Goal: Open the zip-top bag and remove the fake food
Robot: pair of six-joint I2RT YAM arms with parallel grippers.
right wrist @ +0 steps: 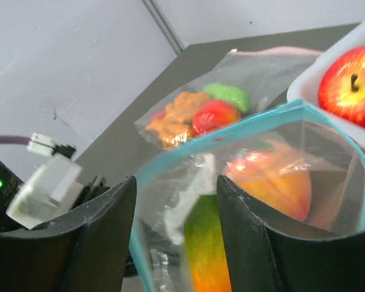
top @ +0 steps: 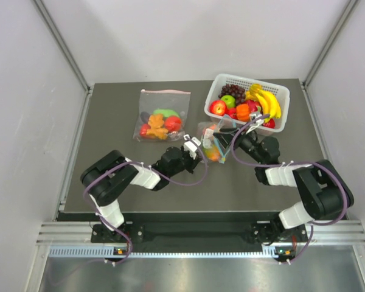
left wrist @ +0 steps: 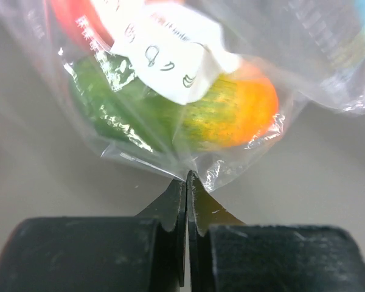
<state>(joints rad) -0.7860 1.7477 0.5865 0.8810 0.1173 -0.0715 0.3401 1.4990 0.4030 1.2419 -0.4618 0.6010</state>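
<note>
Dark grey table (top: pixel 109 182), white walls on 3 sides, 2 arms bolted at the near edge. The small bag (top: pixel 212 145) sits near the middle of the table, between the 2 claws and just in front of the white basket (top: pixel 286 97). A bigger bag (top: pixel 163 118) with a pink strip lies apart to the left.

Left claw (left wrist: pixel 187 182): jaws fully together, pinching the clear film at the closed end of the small bag. The fake food (left wrist: pixel 231 115), a green-and-orange piece with a red one behind it, rests inside just beyond that pinch.

Right claw (right wrist: pixel 176 185): jaws part-way apart, not clamped. The teal zip strip (right wrist: pixel 255 126) crosses the gap and forms a loop, so the mouth looks at least partly open. Whether 1 finger sits inside the mouth or only in front of the film cannot be told.

Key relation: the long axis of the small bag runs from the left claw at the closed end to the right claw at the mouth. The right claw is nearer the opening. Judged from this layout, the next move is its grip on 1 lip while the left claw anchors the other end.
</note>
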